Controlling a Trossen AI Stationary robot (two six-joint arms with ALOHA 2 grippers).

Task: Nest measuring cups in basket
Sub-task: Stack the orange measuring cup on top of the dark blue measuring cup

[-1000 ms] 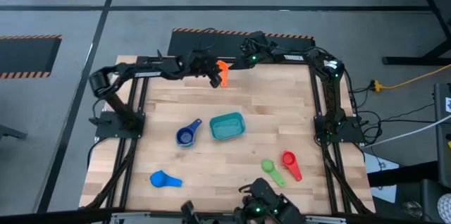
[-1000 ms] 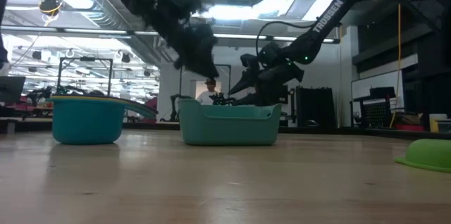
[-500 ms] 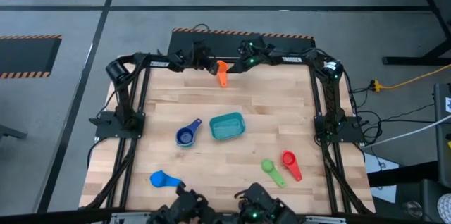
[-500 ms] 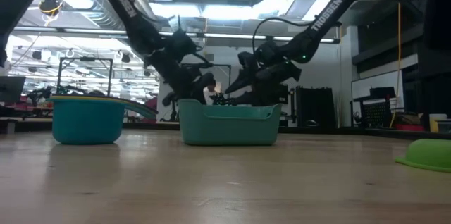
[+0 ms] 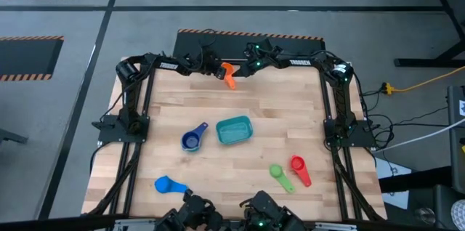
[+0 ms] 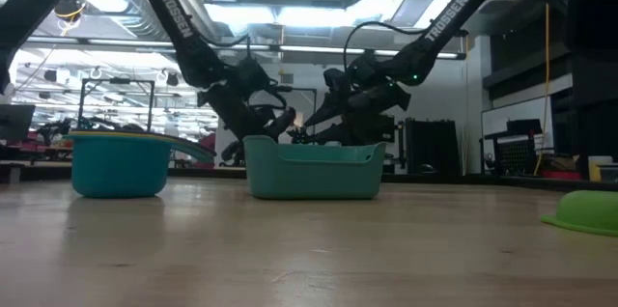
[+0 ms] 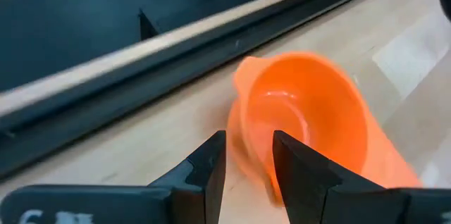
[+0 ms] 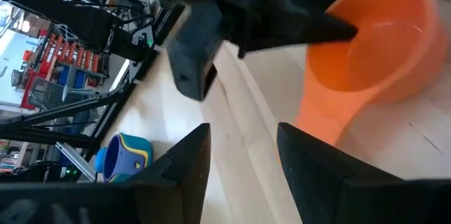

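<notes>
The orange measuring cup (image 5: 227, 71) is near the table's far edge, tipped with its mouth showing in the left wrist view (image 7: 310, 118). My left gripper (image 5: 216, 68) is on its left, part open around its rim. My right gripper (image 5: 244, 67) is just right of it, open, and the cup's handle (image 8: 320, 118) lies ahead of its fingers, untouched. The teal basket (image 5: 234, 129) stands mid-table, also in the low view (image 6: 314, 170). A stack of cups, light blue outside and dark blue within (image 5: 192, 139), sits left of it. Another light blue cup (image 5: 168, 184), the green cup (image 5: 280, 175) and the red cup (image 5: 298, 168) lie nearer. My left gripper straddles the orange cup's wall at the rim (image 7: 243, 143), opposite the handle. One finger (image 7: 299, 171) is over the bowl's inside and the other (image 7: 204, 171) is outside. The fingers come on a slant from the table's left. The cup is tilted; whether it touches the table I cannot tell.
The table's far rail and black frame (image 7: 176, 48) run right behind the orange cup. Both arms crowd the far edge. Bare wood lies between the far edge and the basket. The green cup (image 6: 587, 212) shows at the low view's right.
My left gripper has come down and drawn slightly toward the far edge, its arm folding back to the left, with the orange cup only turned a little in place. My right gripper has stayed close beside the cup.
</notes>
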